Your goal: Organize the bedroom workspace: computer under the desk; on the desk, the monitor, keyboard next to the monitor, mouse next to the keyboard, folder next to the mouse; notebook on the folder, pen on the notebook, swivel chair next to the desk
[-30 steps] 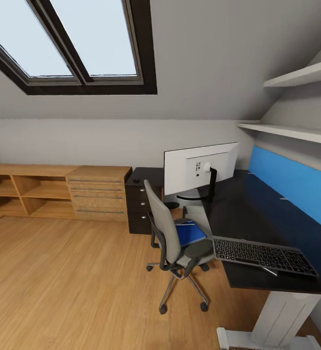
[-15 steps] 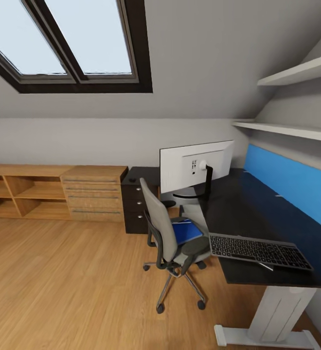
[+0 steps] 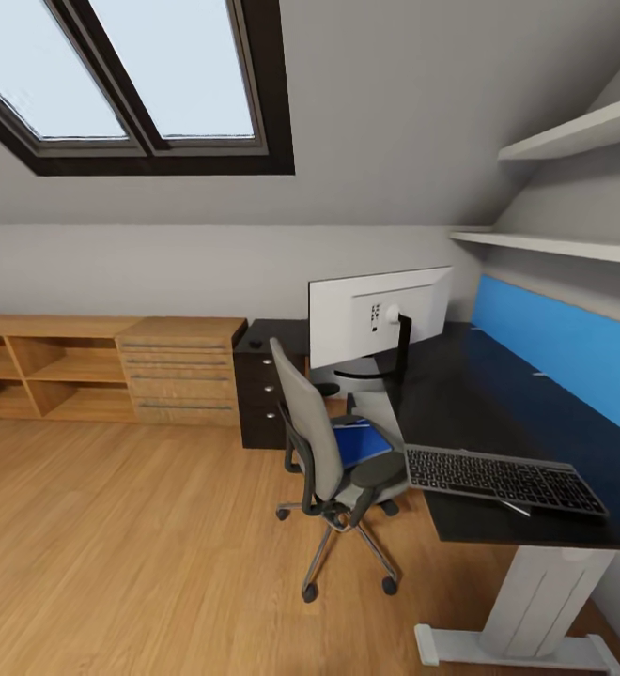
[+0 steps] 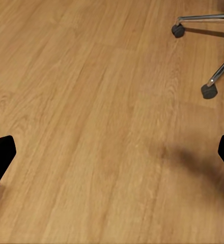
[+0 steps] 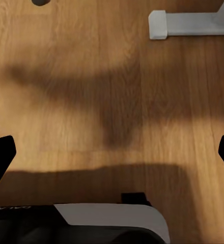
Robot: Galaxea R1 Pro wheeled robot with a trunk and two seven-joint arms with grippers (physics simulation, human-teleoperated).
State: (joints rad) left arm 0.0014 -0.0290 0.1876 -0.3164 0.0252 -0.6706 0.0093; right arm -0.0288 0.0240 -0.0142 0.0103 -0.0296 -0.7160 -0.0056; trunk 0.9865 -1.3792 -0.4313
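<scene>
Head view first: against the pictures of a second and half a second ago, the whole scene has slid slightly toward 9 o'clock and then nearly settled, which is read as movement of the camera and base, not of the furniture. The approach is judged to be almost finished, with no handling yet begun.

The desk [image 3: 498, 413] is seen at 3 to 4 o'clock, its blue back panel behind it. The swivel chair [image 3: 321, 441] stands just beside the desk's near edge, at about 6 o'clock from the monitor [image 3: 378, 314], which is upright on the desk with its white back shown. The keyboard [image 3: 503, 479] lies at 4 o'clock on the desk's near end, well apart from the monitor, so a shift toward it is judged to be needed. The folder [image 3: 361, 443] rests on the chair seat and is judged the likeliest first pickup. A thin pale stick, possibly the pen [image 3: 515, 509], touches the keyboard's near edge. Computer, mouse and notebook cannot be made out.

The left gripper [image 4: 112, 152] and right gripper [image 5: 112, 152] hang over bare floor, both spread wide and holding nothing.
</scene>
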